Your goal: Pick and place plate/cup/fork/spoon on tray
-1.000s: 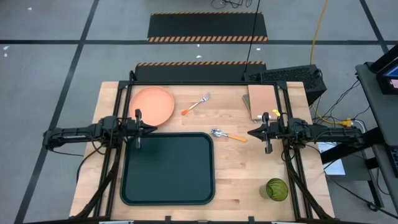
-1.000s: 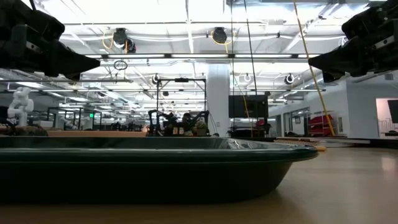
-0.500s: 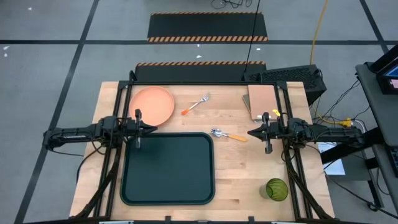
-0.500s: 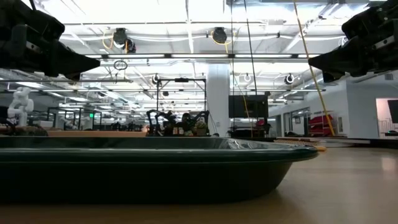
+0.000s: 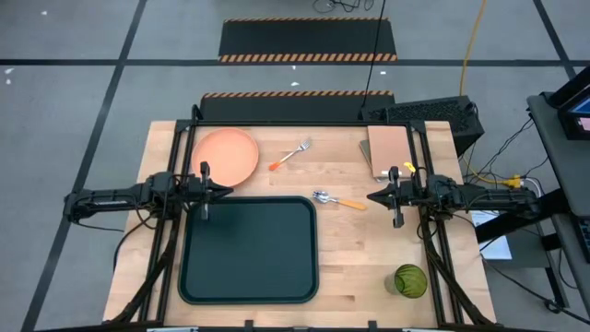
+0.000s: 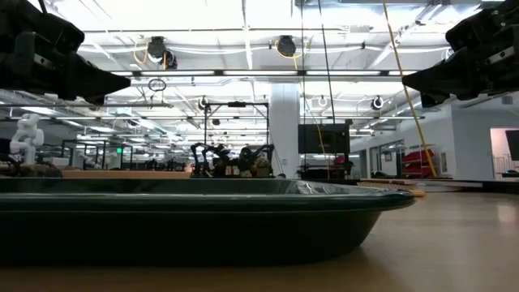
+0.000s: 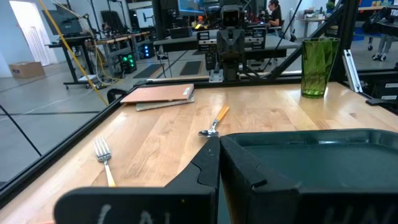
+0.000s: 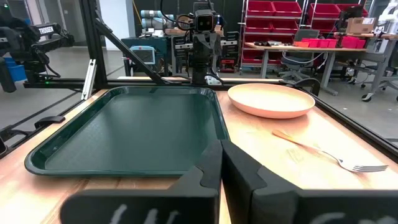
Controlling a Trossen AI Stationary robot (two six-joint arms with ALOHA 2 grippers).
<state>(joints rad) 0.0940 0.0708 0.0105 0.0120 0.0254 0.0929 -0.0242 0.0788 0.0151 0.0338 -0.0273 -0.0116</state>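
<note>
Empty tray at desk centre, plate at 11 o'clock, fork at 12, spoon at 2, cup at 4, left tool and right tool both closed, empty, hovering either side.

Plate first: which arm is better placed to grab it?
Probably the left. Its tool sits just beside the plate, while the right tool is across the table, nearer the spoon.

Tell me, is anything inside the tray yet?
No. The tray is bare from above; only the left tool covers a corner of it. The plate, fork, spoon and cup all sit outside it on the table.
</note>
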